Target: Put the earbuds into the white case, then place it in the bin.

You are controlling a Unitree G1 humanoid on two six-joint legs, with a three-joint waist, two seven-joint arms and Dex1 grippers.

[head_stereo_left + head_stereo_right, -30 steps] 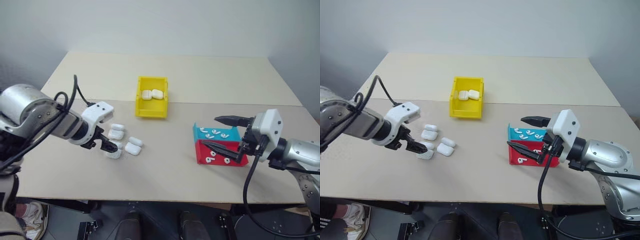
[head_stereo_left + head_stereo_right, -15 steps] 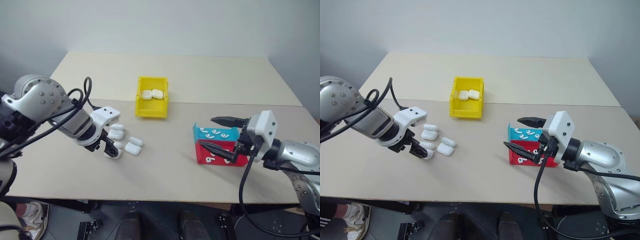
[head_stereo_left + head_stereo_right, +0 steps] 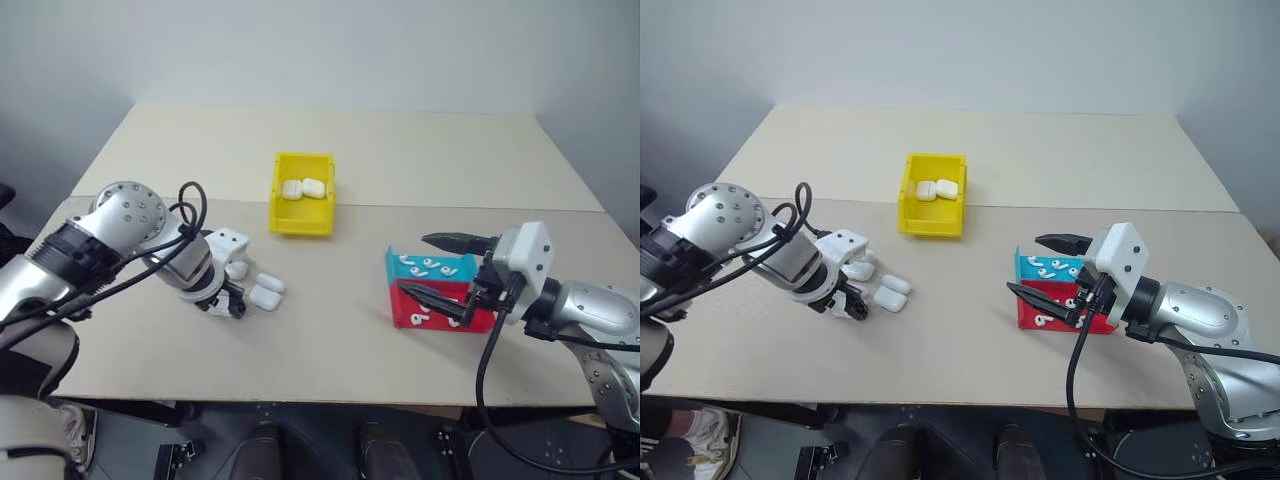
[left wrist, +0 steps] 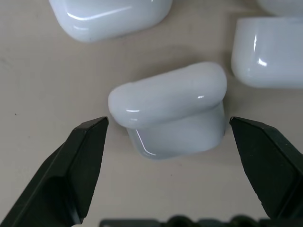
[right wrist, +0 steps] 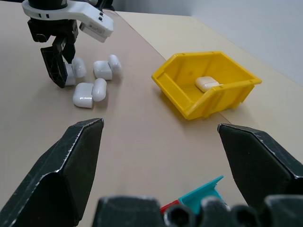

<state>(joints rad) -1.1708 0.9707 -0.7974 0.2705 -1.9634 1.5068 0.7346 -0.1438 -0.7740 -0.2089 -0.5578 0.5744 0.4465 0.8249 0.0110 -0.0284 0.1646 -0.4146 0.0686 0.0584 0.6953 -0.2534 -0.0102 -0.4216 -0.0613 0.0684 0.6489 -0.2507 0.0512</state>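
While two cases sit inside yellow bin (image 3: 303, 195), three white cases lie just left-front of bin. Left gripper (image 4: 170, 156) points down, spread wide astride one white case (image 4: 168, 111), not touching. Right gripper (image 3: 440, 268) level, spread wide, right-front of bin.

A bright yellow bin (image 3: 303, 207) stands at the far middle of the pale beige table (image 3: 330, 330), with two glossy white cases (image 3: 305, 188) inside it. Near left, more glossy white cases (image 3: 266, 291) lie clustered, one of them (image 4: 170, 109) between the plain black fingers (image 4: 78, 165) of the left gripper (image 3: 228, 303), whose housing is white. To the right, a teal tray (image 3: 432, 266) and a red tray (image 3: 440, 309) hold tiny white earbuds (image 3: 430, 267), beside the right gripper (image 3: 440, 268) with its black fingers and white housing.
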